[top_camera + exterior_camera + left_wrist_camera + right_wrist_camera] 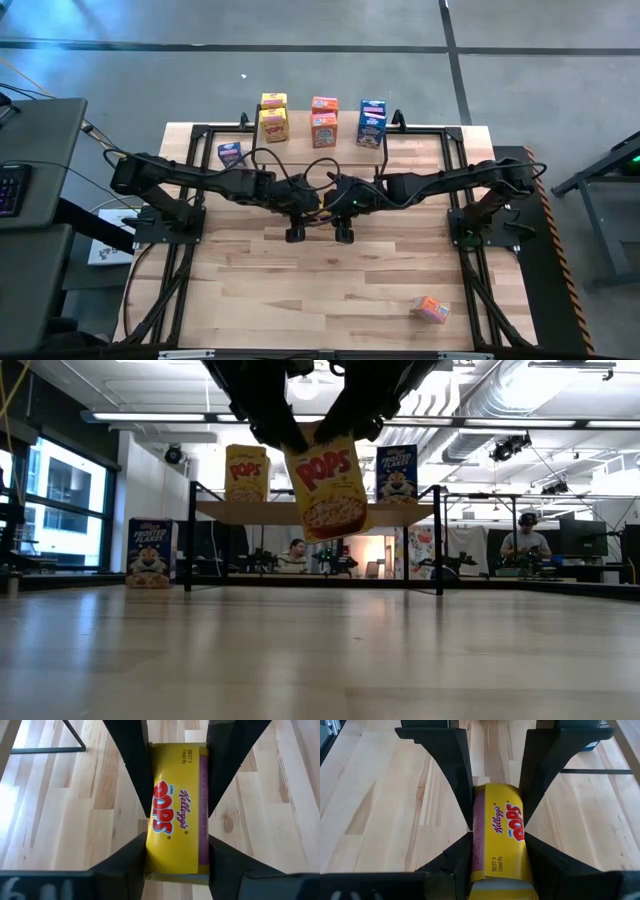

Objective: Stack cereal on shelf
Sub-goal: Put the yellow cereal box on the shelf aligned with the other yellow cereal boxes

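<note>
Both the left gripper (175, 810) and the right gripper (495, 827) were clamped on one yellow Pops box (328, 485), held clear above the table (330, 290). Beyond it stood the shelf (315, 512), carrying other cereal boxes (247, 473).

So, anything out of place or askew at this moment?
Yes. One orange cereal box lies tilted at the table's near right corner, far from the shelf. Also, the left gripper and right gripper both clamp the same yellow Pops box, which hangs slightly tilted above the table.
</note>
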{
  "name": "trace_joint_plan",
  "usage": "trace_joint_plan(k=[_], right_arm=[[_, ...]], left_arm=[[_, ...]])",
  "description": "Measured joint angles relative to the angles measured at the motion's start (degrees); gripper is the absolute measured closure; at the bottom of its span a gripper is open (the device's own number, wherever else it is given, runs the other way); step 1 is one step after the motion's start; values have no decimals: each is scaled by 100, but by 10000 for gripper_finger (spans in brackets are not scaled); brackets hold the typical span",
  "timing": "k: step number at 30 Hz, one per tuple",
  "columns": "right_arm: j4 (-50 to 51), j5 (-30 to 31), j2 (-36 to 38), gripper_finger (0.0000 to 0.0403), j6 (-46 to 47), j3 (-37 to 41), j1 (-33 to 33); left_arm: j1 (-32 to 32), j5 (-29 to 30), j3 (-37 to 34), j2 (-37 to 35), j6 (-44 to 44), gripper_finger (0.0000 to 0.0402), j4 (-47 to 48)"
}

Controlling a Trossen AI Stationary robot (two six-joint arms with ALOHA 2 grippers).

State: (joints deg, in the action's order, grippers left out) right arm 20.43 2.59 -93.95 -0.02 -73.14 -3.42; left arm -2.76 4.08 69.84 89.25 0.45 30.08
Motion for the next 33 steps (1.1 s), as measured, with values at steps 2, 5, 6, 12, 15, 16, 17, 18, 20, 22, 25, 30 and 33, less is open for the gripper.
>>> trace_joint_plan(k=[2, 5, 6, 12, 15, 16, 17, 18, 20, 22, 25, 30, 33], right_arm=[[0, 0, 0, 261, 1, 0, 0], [2, 0, 2, 261, -1, 0, 0], [0, 0, 2, 261, -1, 0, 0], [-6, 0, 4, 261, -1, 0, 0], [-4, -2, 4, 260, -36, 0, 0], [-2, -10, 4, 260, -45, 0, 0], [-2, -41, 4, 257, -47, 0, 0], [-1, -110, 4, 253, -51, 0, 1], [7, -241, 7, 240, -67, 0, 2], [13, -292, 7, 222, -94, 0, -2], [15, -310, 7, 191, -259, 0, 0], [26, -290, 15, 164, -248, 0, -2], [69, -197, 92, 162, -65, 0, 16]], left_arm=[[0, -2, 0, 0, 7, 249, -1], [0, -2, 0, 0, 9, 251, -3], [0, -2, 0, 0, 10, 250, -3], [0, -2, 0, 0, -15, 251, -3], [0, -2, 0, 0, -17, 251, -3], [0, -2, 0, 0, -18, 250, -1], [0, -8, 0, 0, -17, 250, -1], [0, -20, 0, 0, -17, 250, -1], [-4, -22, 0, 0, -15, 250, 5], [-9, -24, 0, 0, -15, 251, 8], [-4, -14, 0, 0, -15, 251, 19], [-2, -2, 0, -2, -18, 252, 220], [-2, 0, -2, -2, -18, 252, 307]])
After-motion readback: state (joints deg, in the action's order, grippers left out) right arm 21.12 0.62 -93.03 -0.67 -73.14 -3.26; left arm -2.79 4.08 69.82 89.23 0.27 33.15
